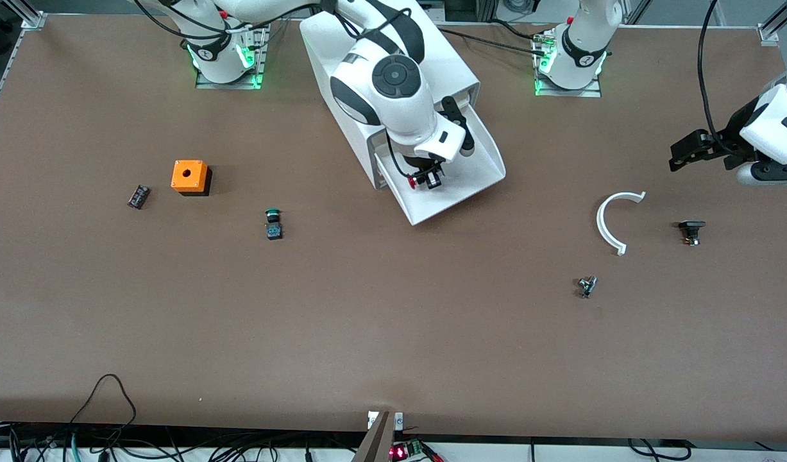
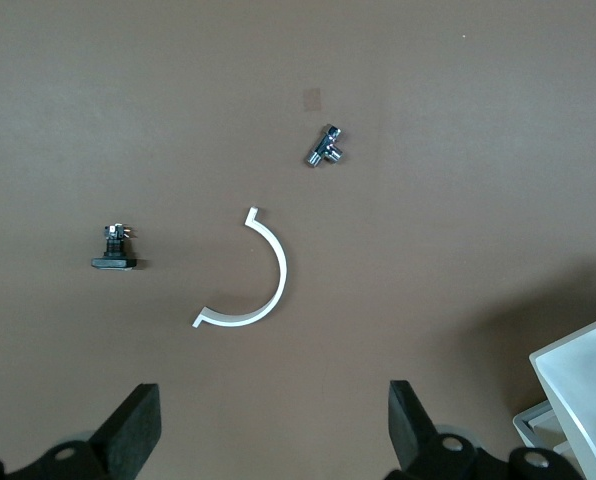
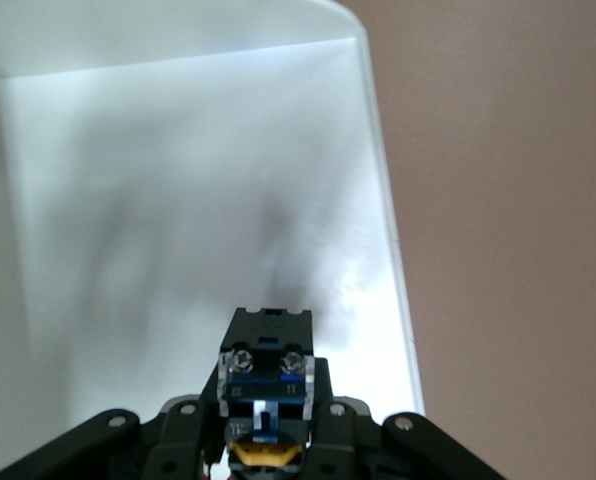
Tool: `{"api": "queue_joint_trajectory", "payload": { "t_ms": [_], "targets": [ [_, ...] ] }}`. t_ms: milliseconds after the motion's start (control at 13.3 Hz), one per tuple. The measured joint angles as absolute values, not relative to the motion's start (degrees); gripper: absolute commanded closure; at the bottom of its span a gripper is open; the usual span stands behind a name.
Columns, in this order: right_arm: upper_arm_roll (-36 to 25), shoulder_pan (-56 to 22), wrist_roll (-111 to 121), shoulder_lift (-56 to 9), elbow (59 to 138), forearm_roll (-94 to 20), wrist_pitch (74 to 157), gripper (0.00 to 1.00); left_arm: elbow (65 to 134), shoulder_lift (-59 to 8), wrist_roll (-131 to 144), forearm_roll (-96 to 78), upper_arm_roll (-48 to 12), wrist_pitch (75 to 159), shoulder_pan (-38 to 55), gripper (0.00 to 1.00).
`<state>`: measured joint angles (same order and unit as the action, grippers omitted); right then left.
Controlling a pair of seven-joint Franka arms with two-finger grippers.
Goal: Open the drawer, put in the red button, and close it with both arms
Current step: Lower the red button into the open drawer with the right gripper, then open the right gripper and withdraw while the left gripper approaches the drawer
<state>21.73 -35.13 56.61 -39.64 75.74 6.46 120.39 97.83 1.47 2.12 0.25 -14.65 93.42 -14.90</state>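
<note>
- The drawer (image 1: pixel 470 179) is pulled out of the white cabinet (image 1: pixel 393 70), in the upper middle of the front view, its open tray slanting down toward the lower right of that frame.
- The right gripper (image 1: pixel 425 179) hangs over the open drawer, clamped on the red button (image 1: pixel 411 182); in the front view the red cap peeks out at the gripper's lower left.
- In the right wrist view the button's blue-black base (image 3: pixel 266 375) sits between the fingers (image 3: pixel 183 425) at the bottom centre, the drawer's white floor (image 3: pixel 178 200) filling the frame above it. Whether the button touches the floor is hard to judge from here.
- The left gripper (image 1: pixel 701 151) waits at the right edge of the front view, over bare table (image 1: pixel 393 333), fingers (image 2: pixel 138 425) spread wide apart and holding nothing.
- Below it in that frame lie a white curved piece (image 1: pixel 614 221), a small black part (image 1: pixel 691 231) and a small metal fitting (image 1: pixel 586 286).
- In the left half of the front view sit an orange box (image 1: pixel 189 176), a small dark block (image 1: pixel 138 196) and a green-capped switch (image 1: pixel 273 223).
</note>
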Motion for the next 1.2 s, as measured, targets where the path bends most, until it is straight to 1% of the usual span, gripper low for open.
{"api": "queue_joint_trajectory", "payload": {
  "t_ms": [225,376,526,601,676,751,1052,1202],
  "targets": [
    [21.72,-37.09,56.62,-39.94,75.55,6.67,120.29,0.76,97.83,1.46,2.94,0.25,-14.63,93.42,-14.9,0.0],
    [21.64,-38.17,56.62,-39.95,75.46,6.67,120.08,0.73,97.82,1.45,4.04,0.26,-14.63,93.42,-14.9,0.0],
    [21.14,-39.16,56.62,-40.09,75.48,6.67,119.81,0.67,97.82,1.44,4.29,0.25,-14.63,93.42,-14.9,0.0],
    [20.99,-39.52,56.61,-40.28,75.53,6.67,119.71,0.61,97.81,1.36,4.35,0.22,-14.63,93.42,-14.9,0.0],
    [20.94,-39.81,56.61,-40.6,75.58,6.67,119.66,0.46,97.77,1.2,4.4,0.21,-14.63,93.42,-14.9,0.0],
    [20.93,-40.1,56.51,-41.01,75.59,6.67,119.66,0.0,97.74,0.98,4.45,0.21,-14.63,93.42,-14.9,0.0],
    [19.87,-40.5,51.64,-40.81,75.01,6.65,119.74,0.0,97.48,0.31,4.55,0.21,-14.63,93.42,-14.9,0.0],
    [19.17,-38.53,48.51,-38.17,73.49,6.58,119.63,0.0,97.48,0.15,4.55,0.21,-14.61,93.45,-14.9,0.0]
  ]
}}
